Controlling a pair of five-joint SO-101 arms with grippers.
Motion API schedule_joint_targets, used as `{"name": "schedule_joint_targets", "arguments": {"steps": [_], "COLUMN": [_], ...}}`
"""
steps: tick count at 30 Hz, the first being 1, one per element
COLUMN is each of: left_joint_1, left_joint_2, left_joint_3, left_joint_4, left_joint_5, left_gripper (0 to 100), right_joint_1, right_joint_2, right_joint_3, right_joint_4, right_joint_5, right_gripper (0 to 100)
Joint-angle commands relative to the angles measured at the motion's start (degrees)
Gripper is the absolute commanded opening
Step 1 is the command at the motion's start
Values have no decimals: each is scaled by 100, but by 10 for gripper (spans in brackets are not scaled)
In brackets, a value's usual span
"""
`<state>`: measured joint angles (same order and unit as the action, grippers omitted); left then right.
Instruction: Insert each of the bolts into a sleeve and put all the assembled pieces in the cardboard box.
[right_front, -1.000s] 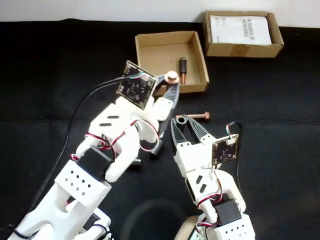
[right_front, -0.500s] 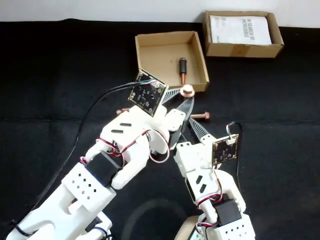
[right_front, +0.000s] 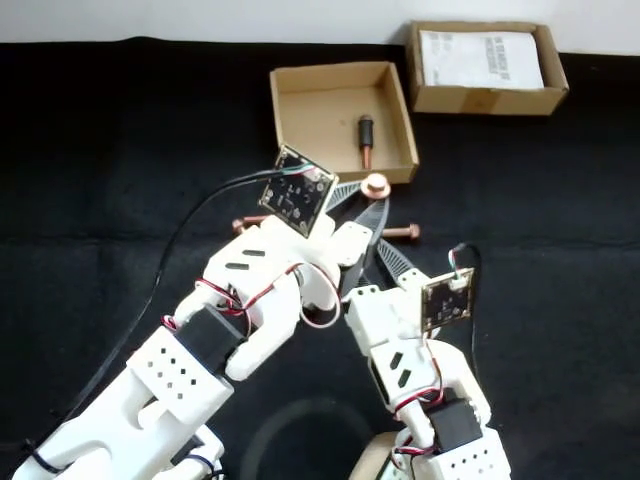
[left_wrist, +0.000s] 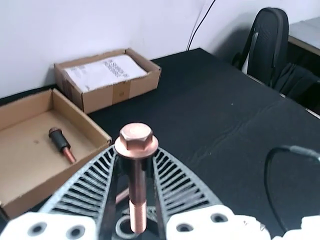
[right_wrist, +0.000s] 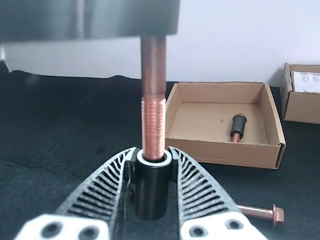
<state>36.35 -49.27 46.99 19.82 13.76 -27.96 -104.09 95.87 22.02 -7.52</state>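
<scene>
Left tool (left_wrist: 136, 155): closed on a copper bolt (left_wrist: 136, 185), gripped on the shaft just under the hex head. The bolt stands upright, head up and threaded end down.

Right tool (right_wrist: 152, 159): closed round a black sleeve (right_wrist: 151, 192), held upright with its open end up. The bolt's threaded end sits at the sleeve's mouth, in line with it and just entering. How deep it goes cannot be told.

High view: the two tools meet at frame centre, just below the cardboard box (right_front: 318, 125). The box sits at upper centre and is open. One assembled piece (right_front: 366, 138) lies inside, toward its right wall.

Black bench (right_front: 120, 150): a loose bolt (right_front: 400, 231) lies flat just right of the tools, head to the right. A second loose bolt (right_front: 247, 223) lies flat left of them, partly hidden by the left arm.

Upper right: a second box (right_front: 488, 100) holds a printed sheet (right_front: 480, 58). It stands just beside the cardboard box and apart from it.
</scene>
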Motion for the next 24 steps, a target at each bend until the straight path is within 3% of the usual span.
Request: {"name": "schedule_joint_targets", "arguments": {"steps": [1, 7, 18, 24], "left_joint_1": [31, -171, -189, -180], "left_joint_2": [-119, -119, -127, -119], "left_joint_3": [-57, 22, 462, 365], "left_joint_4": [-158, -149, -158, -615], "left_joint_5": [35, -422, -404, -404], "left_gripper": [8, 8, 8, 8], "right_joint_1": [-40, -40, -40, -40], "right_joint_2": [-92, -92, -92, -92], "right_joint_3": [646, 646, 646, 646], "right_joint_4": [-136, -136, -136, -136], "right_joint_5": [-26, -18, -18, -18], "right_gripper": [6, 6, 6, 6]}}
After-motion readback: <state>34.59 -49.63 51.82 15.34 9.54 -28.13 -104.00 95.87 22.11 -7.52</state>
